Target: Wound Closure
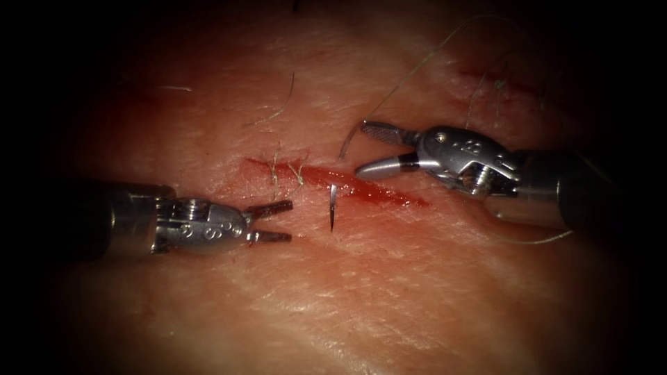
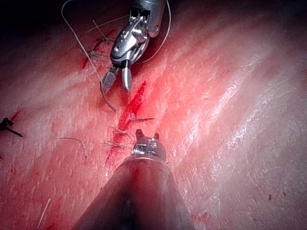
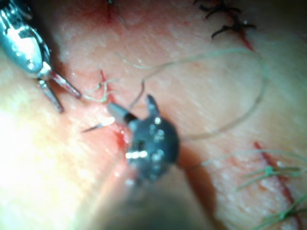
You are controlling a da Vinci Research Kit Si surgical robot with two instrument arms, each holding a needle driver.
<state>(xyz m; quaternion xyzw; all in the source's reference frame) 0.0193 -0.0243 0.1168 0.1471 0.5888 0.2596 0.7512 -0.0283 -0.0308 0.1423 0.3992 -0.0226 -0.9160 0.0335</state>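
Both needle drivers stood open and empty: your left tool (image 1: 269,221) lay just left of the needle (image 1: 333,207), about as near as your right tool (image 1: 375,150). That needle stood in the cut (image 1: 347,185), tip out, long axis crossing it.

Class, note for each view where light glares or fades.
Endoscope view: light fades to dark at the edges; the needle stands in the tissue at the cut, left pincer and right pincer open, holding nothing. Left wrist view: glare streaks the tissue. Right wrist view: glare whitens tissue.
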